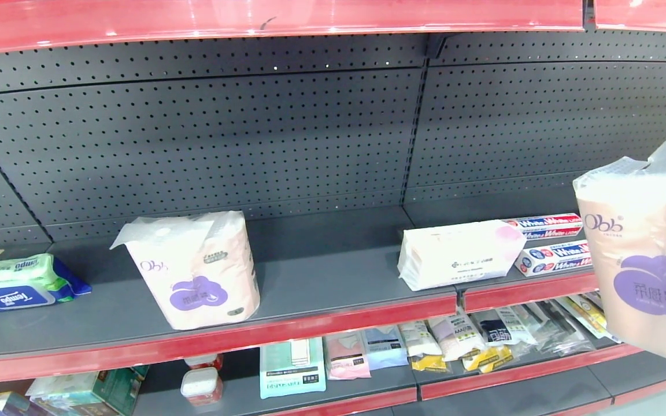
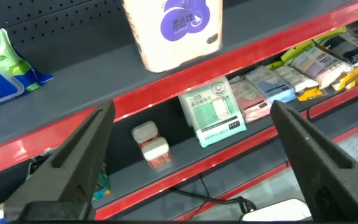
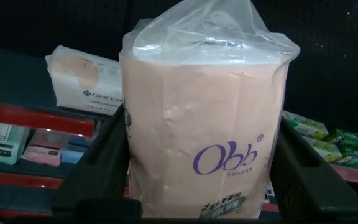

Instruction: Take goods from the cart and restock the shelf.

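My right gripper [image 3: 205, 177] is shut on a peach toilet-paper pack [image 3: 204, 118] with a purple logo, its black fingers [image 3: 101, 168] pressing both sides. In the head view this held pack [image 1: 645, 260] hangs at the far right, in front of the shelf. A matching toilet-paper pack [image 1: 194, 268] stands upright on the grey middle shelf [image 1: 333, 271], left of centre. My left gripper [image 2: 191, 168] is open with nothing between its fingers, in front of the lower shelf and below that standing pack [image 2: 173, 31].
On the middle shelf lie a wet-wipes pack [image 1: 15, 283] at the left, a white tissue pack [image 1: 454, 254] and toothpaste boxes [image 1: 552, 242] at the right. Bare shelf lies between the standing pack and the tissue pack. The lower shelf [image 1: 339, 398] holds small packets and boxes.
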{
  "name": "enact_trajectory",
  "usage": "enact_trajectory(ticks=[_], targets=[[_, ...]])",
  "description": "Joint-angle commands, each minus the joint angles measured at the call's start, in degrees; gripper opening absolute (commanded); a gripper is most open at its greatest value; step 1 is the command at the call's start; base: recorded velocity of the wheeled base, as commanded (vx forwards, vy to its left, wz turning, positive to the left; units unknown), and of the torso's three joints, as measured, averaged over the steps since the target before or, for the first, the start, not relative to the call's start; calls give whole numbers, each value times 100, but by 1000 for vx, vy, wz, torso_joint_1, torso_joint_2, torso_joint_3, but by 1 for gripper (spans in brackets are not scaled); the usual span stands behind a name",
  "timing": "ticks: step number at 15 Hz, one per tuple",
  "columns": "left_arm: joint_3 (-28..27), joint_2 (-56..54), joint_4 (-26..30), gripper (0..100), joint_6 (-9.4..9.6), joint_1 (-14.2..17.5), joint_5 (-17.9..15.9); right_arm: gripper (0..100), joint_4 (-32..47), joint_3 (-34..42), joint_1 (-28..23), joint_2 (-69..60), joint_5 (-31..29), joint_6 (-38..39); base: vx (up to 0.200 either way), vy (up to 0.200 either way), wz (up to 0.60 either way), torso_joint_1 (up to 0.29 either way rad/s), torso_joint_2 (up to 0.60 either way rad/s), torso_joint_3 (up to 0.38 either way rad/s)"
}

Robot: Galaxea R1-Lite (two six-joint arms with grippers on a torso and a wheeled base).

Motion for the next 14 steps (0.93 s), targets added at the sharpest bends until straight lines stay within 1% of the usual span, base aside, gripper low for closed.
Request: enact_trajectory(ticks=[1, 11, 14], targets=[[-2, 18, -1, 100, 1, 3, -1, 0, -2, 1, 1, 4, 2, -4, 0, 0, 600, 2, 2, 2], [-2, 18, -1, 100, 10, 3, -1, 0, -11, -17, 1, -5, 2, -4, 0, 0, 600, 1, 1, 1], [-2, 18, -1, 100, 10, 3, -1, 0, -2, -219, 1, 91, 2, -13, 0, 0, 600, 2, 4, 5]])
